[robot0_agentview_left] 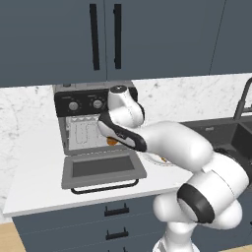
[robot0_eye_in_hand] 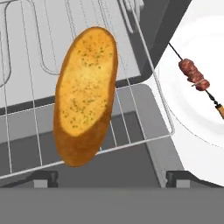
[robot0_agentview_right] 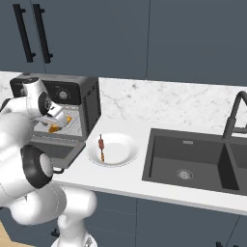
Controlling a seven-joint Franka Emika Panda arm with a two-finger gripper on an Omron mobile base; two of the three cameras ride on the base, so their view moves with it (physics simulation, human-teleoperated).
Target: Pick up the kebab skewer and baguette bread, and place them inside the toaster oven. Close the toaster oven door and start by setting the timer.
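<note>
Herb-flecked oval baguette bread (robot0_eye_in_hand: 85, 94) lay on toaster oven (robot0_agentview_right: 72, 103) wire rack (robot0_eye_in_hand: 131, 109); gripper (robot0_eye_in_hand: 111, 178) jaws spread, empty.

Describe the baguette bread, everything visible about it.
The baguette bread is a small oblong loaf, golden-orange on its speckled cut face with a darker brown crust along the edge. It lies on the wire rack of the toaster oven, its lower end reaching past the rack's front bar. The gripper's fingertips stand wide apart on either side, not touching it.

both base cams look fwd/down, sharing the toaster oven (robot0_agentview_left: 93, 123); hand cam close over its wire rack (robot0_eye_in_hand: 144, 78).
</note>
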